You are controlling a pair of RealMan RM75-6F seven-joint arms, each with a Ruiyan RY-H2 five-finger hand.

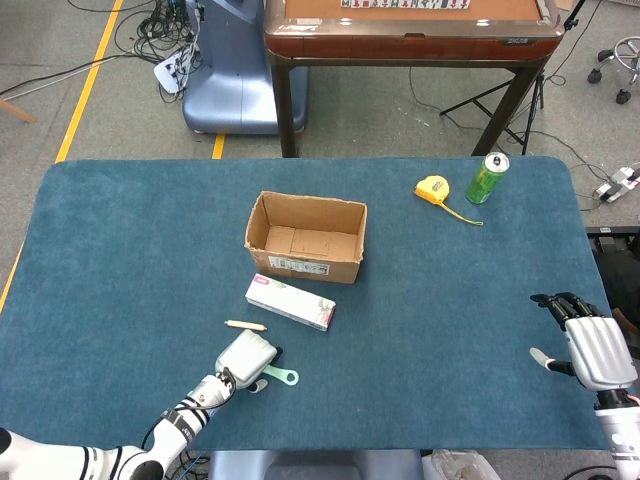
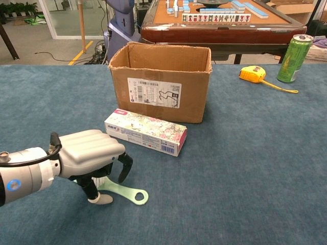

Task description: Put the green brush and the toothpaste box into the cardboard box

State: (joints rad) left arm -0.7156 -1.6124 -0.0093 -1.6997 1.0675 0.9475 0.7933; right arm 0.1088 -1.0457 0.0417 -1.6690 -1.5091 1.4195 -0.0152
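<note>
- The left hand (image 2: 89, 153), a silver-grey shell with dark fingers, is hanging low over the near left part of the blue carpeted surface (image 1: 120, 250), its fingers curling down around the head end of the pale green plastic brush (image 2: 125, 192). Whether the fingers are actually gripping the brush cannot be told; one pale fingertip is touching the surface just beside it.
- The brush is lying flat on the surface, its ringed handle end sticking out to the right of the hand.
- The long white toothpaste box with floral print (image 2: 145, 132) is lying flat between the hand and the open brown cardboard box (image 2: 161, 87), just in front of the box's labelled wall and apart from the brush.
- The cardboard box is standing upright near the middle of the surface with its top open; nothing is showing inside in the head view.
- A short pale wooden stick (image 1: 245, 325) is lying just left of the toothpaste box.
- The right hand (image 1: 595, 345) is being held up at the near right edge, holding nothing, fingers spread apart.
- A yellow tape measure (image 1: 433, 189) and a green drink can (image 1: 487, 178) are sitting at the far right, well apart from the task's things.
</note>
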